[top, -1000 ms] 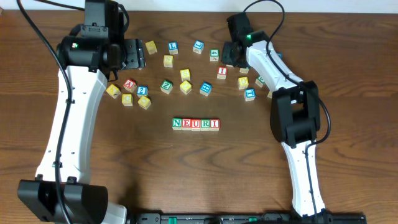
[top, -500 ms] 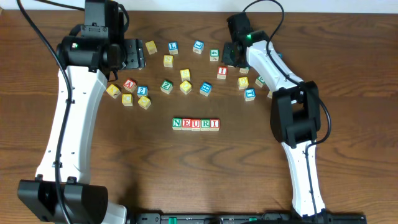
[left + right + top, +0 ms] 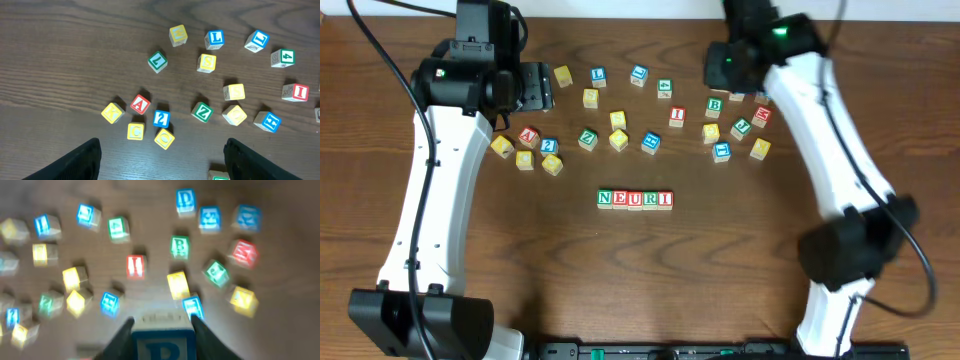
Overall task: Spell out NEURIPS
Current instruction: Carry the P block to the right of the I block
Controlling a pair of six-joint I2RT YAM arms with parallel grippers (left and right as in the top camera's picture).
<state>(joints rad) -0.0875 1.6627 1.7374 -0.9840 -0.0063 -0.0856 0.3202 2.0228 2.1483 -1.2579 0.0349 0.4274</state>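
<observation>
Five cubes stand in a row reading NEURI at the table's middle. My right gripper is shut on a cube with a blue-framed P, held above the loose cubes. From overhead that gripper hangs over the back right cluster and hides the P cube. At the back left my left gripper stands open with nothing between its fingers. Several yellow-faced cubes lie loose, one of them here; their letters are too small to read.
Loose cubes lie scattered across the back of the table: a red I, a green B, a red A, a blue L and a green Z. Bare wood lies in front of the row.
My right gripper has closed on the P cube and risen from the table. The right arm has swung up and to the right. The left arm has not moved.
</observation>
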